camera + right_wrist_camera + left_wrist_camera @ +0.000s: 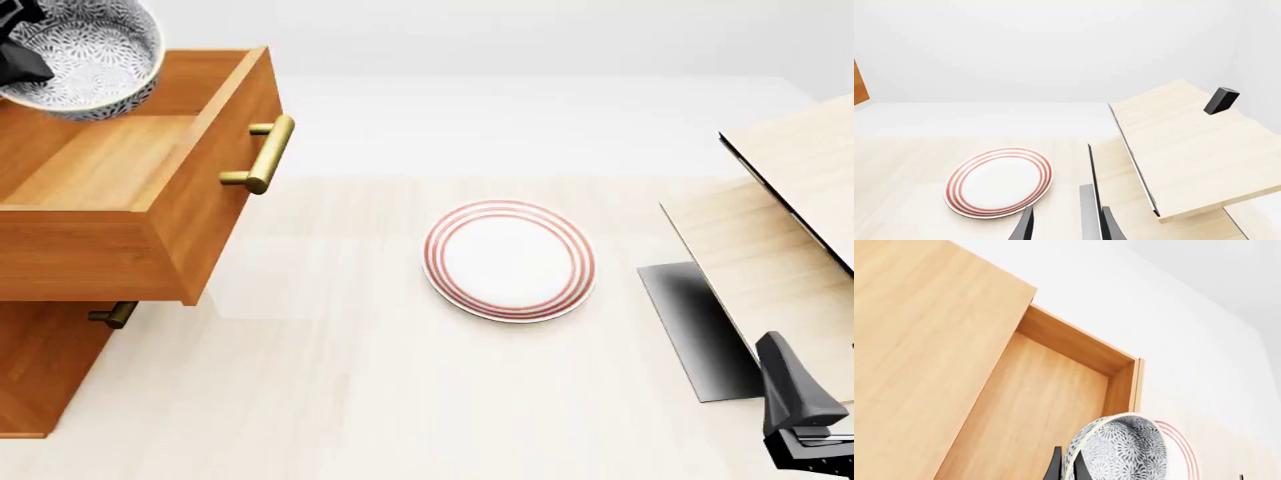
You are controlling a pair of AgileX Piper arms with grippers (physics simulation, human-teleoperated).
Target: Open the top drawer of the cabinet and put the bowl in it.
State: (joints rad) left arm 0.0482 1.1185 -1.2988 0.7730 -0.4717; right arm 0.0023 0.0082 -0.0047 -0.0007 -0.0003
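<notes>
The speckled grey-blue bowl (83, 52) hangs tilted above the inner end of the open top drawer (120, 165). My left gripper (19, 52) is shut on its rim. In the left wrist view the rim of the bowl (1121, 450) is pinched between the dark fingers (1054, 467), with the drawer's bare floor (1047, 400) beyond it. The drawer is pulled far out of the orange-brown cabinet (40, 370), its brass handle (260, 155) facing the table's middle. My right gripper (801, 415) rests at the near right, open with nothing in it (1066, 226).
A flat white plate with red rings (510, 260) lies mid-table. A pale wooden structure (787, 230) with slanted boards fills the right side, with a small dark block (1221, 100) on top. A lower drawer handle (114, 315) shows under the open drawer.
</notes>
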